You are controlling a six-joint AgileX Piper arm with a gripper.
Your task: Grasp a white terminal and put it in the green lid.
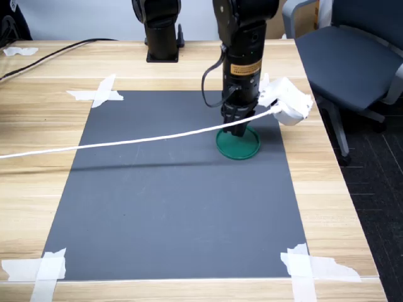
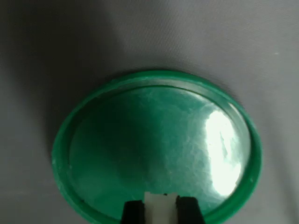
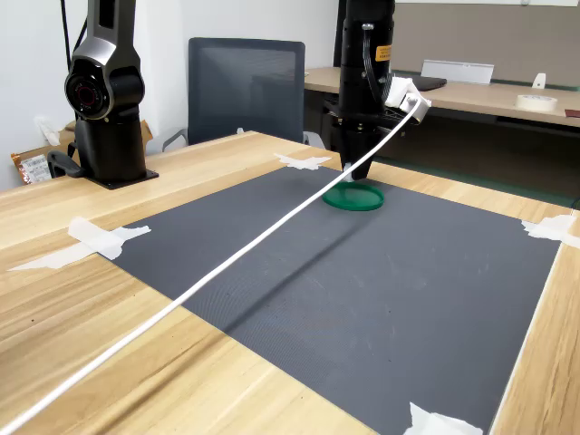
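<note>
The green lid [image 1: 239,146] [image 3: 354,198] lies flat on the dark mat, toward the first exterior view's right. In the wrist view the green lid [image 2: 154,144] fills most of the picture, its inside bare and shiny. My gripper [image 1: 238,131] [image 3: 352,174] points straight down over the lid, just above it. In the wrist view my gripper [image 2: 160,207] is shut on the white terminal [image 2: 160,205], a small white block pinched between the two black fingertips [image 2: 133,211] over the lid's rim area. The terminal is too small to make out in both exterior views.
A dark grey mat [image 1: 176,201] is taped to the wooden table with white tape [image 1: 97,93]. A white cable [image 1: 113,143] runs from the wrist camera housing [image 1: 289,100] across the mat. A second arm's base [image 1: 162,31] stands at the back. An office chair [image 1: 352,56] is beside the table.
</note>
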